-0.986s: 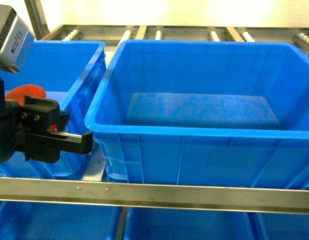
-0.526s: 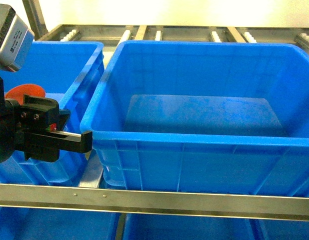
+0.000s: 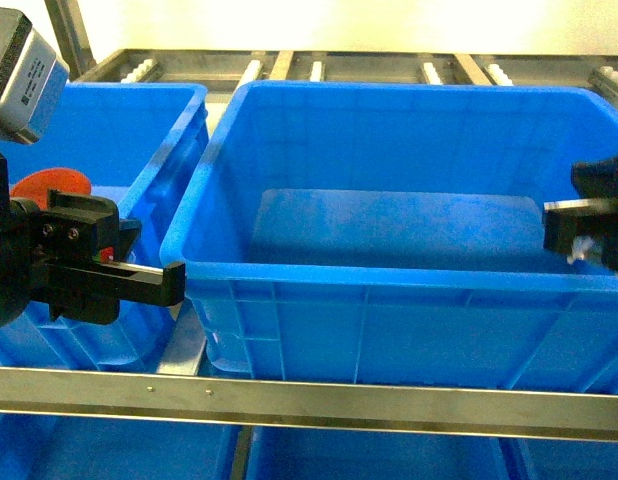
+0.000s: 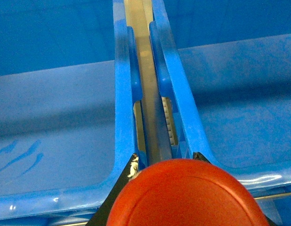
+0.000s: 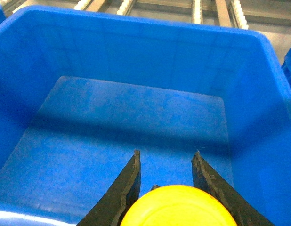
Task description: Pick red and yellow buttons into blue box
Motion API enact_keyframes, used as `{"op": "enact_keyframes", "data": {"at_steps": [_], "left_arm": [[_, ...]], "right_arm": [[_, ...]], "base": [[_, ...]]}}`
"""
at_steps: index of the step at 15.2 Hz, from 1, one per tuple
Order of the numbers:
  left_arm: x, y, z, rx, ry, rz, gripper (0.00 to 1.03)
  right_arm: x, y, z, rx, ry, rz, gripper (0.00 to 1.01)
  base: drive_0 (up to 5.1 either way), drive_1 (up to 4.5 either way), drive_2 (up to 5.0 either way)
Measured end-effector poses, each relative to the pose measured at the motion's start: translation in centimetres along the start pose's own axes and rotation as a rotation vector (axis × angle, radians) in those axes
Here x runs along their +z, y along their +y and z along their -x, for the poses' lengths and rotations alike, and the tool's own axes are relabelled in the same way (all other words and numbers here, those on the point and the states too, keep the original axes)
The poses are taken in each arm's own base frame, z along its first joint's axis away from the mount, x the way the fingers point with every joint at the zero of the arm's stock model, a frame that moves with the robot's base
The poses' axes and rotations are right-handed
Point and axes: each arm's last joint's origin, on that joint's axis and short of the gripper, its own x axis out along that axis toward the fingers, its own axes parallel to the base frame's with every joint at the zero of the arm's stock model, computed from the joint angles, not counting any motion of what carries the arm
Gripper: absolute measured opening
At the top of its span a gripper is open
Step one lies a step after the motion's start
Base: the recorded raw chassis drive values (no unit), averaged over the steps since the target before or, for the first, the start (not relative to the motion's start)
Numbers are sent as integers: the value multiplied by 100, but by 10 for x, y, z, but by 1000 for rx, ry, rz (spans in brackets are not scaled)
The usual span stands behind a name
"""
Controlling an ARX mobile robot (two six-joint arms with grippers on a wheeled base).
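Both grippers carry a button. At the left edge of the head view, the left gripper (image 3: pixel 139 283) is closed on the red button (image 3: pixel 52 183). Its red cap shows behind the black fingers, in front of the neighbouring blue crate (image 3: pixel 139 130) at the upper left of the frame. In the left wrist view the red cap (image 4: pixel 183 195) fills the bottom centre, between two dark finger tips. Above it, a metal strip (image 4: pixel 148 84) runs up the frame between the rims of two blue crates.

The right gripper (image 3: pixel 589 235) enters at the right edge of the head view, level with the rim of the blue box (image 3: pixel 389 275), over its right side. In the right wrist view its two black fingers (image 5: pixel 129 183) hold the yellow button (image 5: pixel 176 207) at the bottom centre, and the smooth floor of the blue box (image 5: pixel 126 141) lies under them. The yellow cap itself I cannot see in the head view.

A steel rail (image 3: pixel 309 392) crosses the lower part of the head view, in front of the blue box.
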Motion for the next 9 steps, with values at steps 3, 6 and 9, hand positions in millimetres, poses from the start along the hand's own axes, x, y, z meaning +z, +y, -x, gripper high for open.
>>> {"op": "enact_keyframes", "data": {"at_steps": [3, 6, 9], "left_arm": [[0, 0, 0, 0, 0, 0, 25], [0, 0, 0, 0, 0, 0, 25], [0, 0, 0, 0, 0, 0, 25]], "right_arm": [[30, 16, -59, 61, 10, 68, 30], [31, 36, -135, 149, 128, 148, 30], [15, 47, -177, 228, 276, 185, 30]], "base": [[0, 0, 0], [0, 0, 0], [0, 0, 0]]}}
